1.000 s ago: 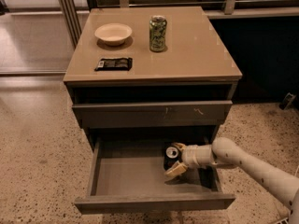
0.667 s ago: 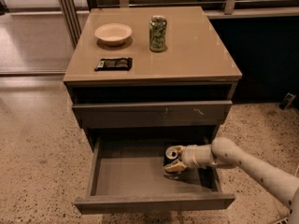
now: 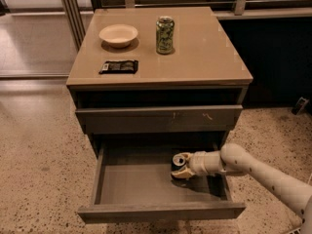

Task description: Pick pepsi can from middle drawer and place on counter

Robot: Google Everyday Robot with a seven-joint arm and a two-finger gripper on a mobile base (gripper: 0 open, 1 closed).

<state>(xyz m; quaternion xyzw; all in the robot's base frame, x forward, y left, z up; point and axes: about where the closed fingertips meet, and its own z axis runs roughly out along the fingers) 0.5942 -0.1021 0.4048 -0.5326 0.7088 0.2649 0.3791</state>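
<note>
The middle drawer point(image 3: 131, 184) is pulled out, grey with a flat floor. The pepsi can point(image 3: 178, 162) stands upright in its right rear part, dark with a silver top. My gripper point(image 3: 182, 168) reaches in from the right, with its pale fingers point(image 3: 184, 174) around the can at its front side. The can rests on the drawer floor. The tan counter point(image 3: 204, 52) is the top of the cabinet above.
On the counter stand a green patterned can point(image 3: 165, 34), a pale bowl point(image 3: 118, 34) and a black snack packet point(image 3: 118, 67). A scuffed grey drawer front point(image 3: 158, 119) overhangs the open drawer. Speckled floor lies all around; railings stand behind.
My gripper has shifted slightly left and closed in on the can; the can still stands in the same spot in the drawer.
</note>
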